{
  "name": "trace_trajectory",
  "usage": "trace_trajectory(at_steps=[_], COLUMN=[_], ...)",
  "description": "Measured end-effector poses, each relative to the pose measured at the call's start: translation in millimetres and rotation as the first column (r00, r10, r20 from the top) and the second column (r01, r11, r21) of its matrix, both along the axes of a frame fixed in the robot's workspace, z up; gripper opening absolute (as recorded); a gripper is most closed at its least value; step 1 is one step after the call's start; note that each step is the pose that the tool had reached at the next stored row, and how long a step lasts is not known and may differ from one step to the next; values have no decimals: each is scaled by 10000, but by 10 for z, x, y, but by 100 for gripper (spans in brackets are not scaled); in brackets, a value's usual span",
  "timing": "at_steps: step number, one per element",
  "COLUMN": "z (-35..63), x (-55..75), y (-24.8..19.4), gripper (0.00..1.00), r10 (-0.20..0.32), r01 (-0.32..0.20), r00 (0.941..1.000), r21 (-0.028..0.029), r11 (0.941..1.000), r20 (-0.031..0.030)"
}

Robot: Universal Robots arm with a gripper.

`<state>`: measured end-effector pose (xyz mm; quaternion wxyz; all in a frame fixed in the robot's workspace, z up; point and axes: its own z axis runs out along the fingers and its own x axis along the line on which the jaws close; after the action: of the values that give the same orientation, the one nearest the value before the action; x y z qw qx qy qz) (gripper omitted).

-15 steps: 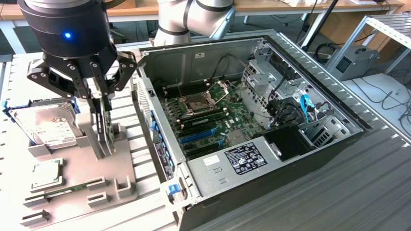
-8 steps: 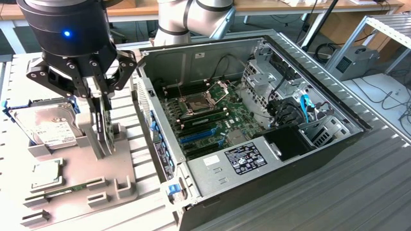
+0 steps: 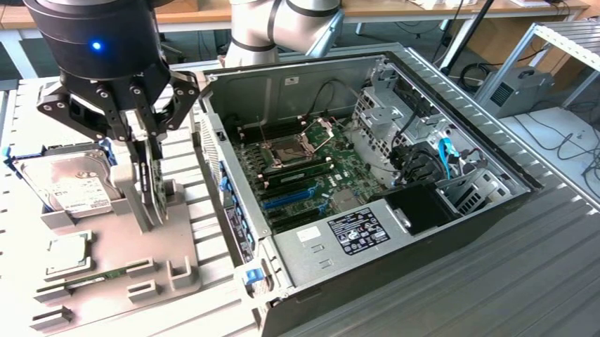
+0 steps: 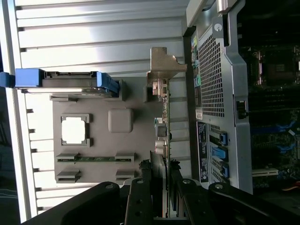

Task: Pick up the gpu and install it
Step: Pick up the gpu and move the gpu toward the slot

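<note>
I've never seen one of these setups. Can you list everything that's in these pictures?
computer case: one, grey and black, side open, middle of the exterior view
motherboard: one, green, inside the case
table: one, ribbed grey metal, under everything
holder tray: one, grey, beside the case on the exterior view's left
gpu: one, green card with silver bracket, standing on edge in the tray
hard drive: one, silver with blue side rails, in the tray
processor chip: one, silver square, in the tray
memory stick: one, narrow green, in the tray
robot arm: one, light grey, behind the case
gripper: one, black, at the gpu
</note>
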<state>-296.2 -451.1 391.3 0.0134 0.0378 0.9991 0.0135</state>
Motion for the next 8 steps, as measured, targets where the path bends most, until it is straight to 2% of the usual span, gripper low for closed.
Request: trace_trajectory(at_steps=[8], z=[22], x=[0], y=[0], gripper=[26], r10=[0], r01=[0], r00=[10000], r21=[0], r11=[10000], r20=[0])
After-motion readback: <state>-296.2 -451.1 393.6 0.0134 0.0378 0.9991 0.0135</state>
